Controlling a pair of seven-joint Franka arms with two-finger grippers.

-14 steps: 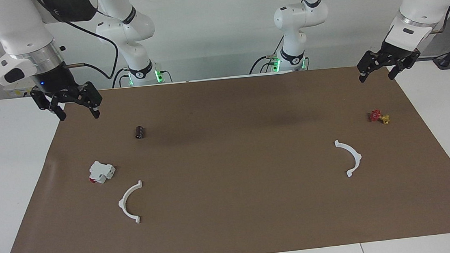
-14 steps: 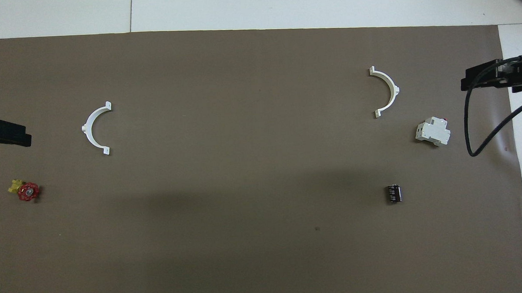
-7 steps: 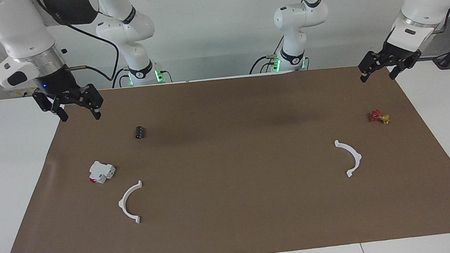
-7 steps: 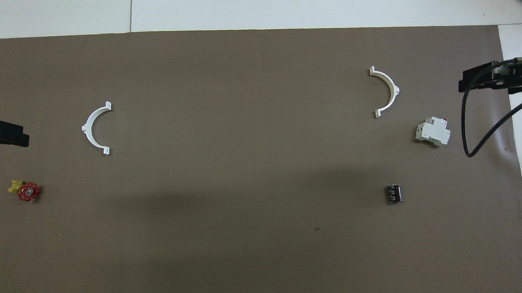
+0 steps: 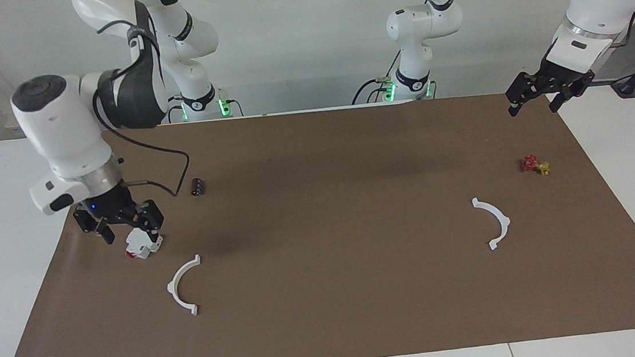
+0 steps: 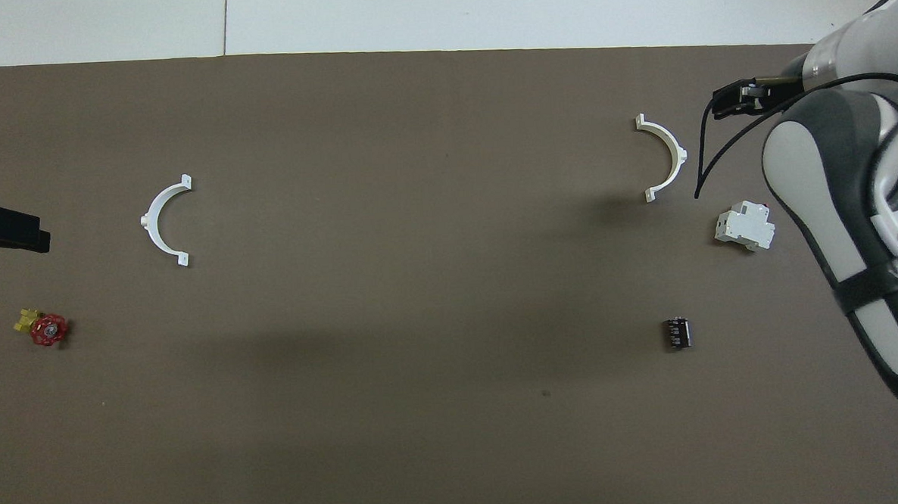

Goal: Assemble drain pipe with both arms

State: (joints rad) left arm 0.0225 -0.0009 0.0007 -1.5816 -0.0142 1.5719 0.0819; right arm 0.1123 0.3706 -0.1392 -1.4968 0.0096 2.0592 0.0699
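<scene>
The drain pipe lies as two separate white half-rings on the brown mat [image 5: 333, 292]. One half-ring [image 5: 172, 287] [image 6: 676, 151] is toward the right arm's end, the other half-ring [image 5: 504, 219] [image 6: 152, 216] toward the left arm's end. My right gripper [image 5: 129, 232] [image 6: 738, 99] hangs open in the air, well above the mat, apart from the nearby half-ring and holding nothing. My left gripper [image 5: 532, 107] [image 6: 8, 228] waits open and empty over the mat's corner near its base.
A white blocky part with a red end [image 5: 142, 244] [image 6: 743, 228] sits beside the right arm's half-ring, nearer to the robots. A small dark cylinder [image 5: 197, 186] [image 6: 677, 333] lies nearer still. A red and yellow valve [image 5: 535, 164] [image 6: 45, 329] lies toward the left arm's end.
The right arm has swung out from the mat's corner and come partway down, still well above the mat, gripper still open. The left gripper has hardly moved. Nothing on the mat has shifted.
</scene>
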